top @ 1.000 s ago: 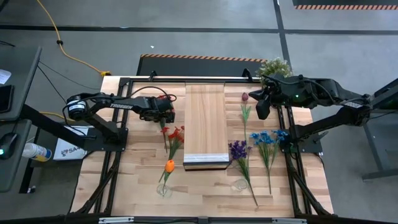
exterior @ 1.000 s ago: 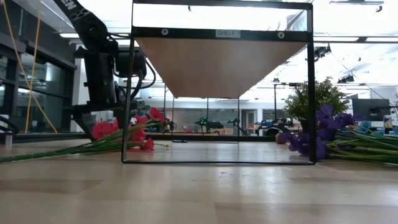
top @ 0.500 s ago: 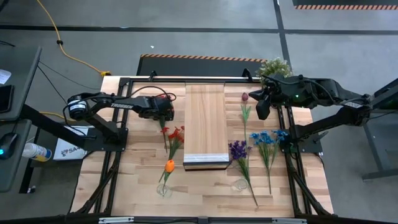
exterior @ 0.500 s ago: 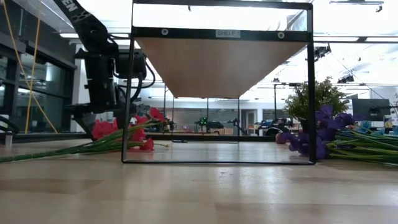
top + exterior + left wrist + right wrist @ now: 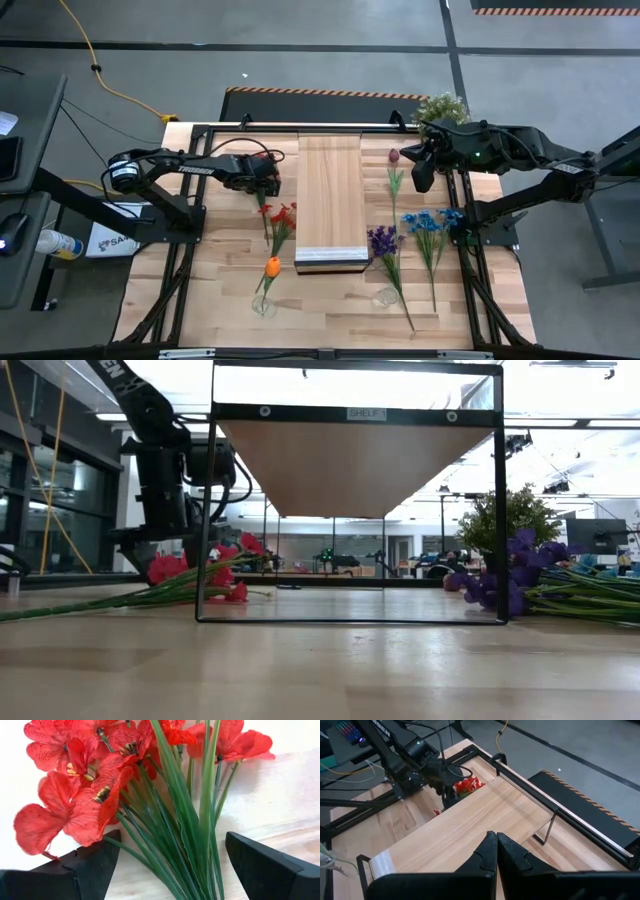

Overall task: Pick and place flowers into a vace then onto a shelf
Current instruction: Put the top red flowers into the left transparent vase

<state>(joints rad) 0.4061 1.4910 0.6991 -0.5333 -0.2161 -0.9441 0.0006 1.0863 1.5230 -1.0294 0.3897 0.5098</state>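
Red flowers (image 5: 125,780) lie between the left pincer's (image 5: 167,865) wide-apart fingers, not clamped.

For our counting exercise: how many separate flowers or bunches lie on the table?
6. Left of the shelf: two red bunches, orange flower. Right of it: maroon flower, purple bunch, blue bunch. One red bunch is partly hidden under the left gripper.

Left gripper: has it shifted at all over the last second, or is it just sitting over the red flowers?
No. The left gripper sits at the same spot beside the shelf, jaws open astride the red flowers.
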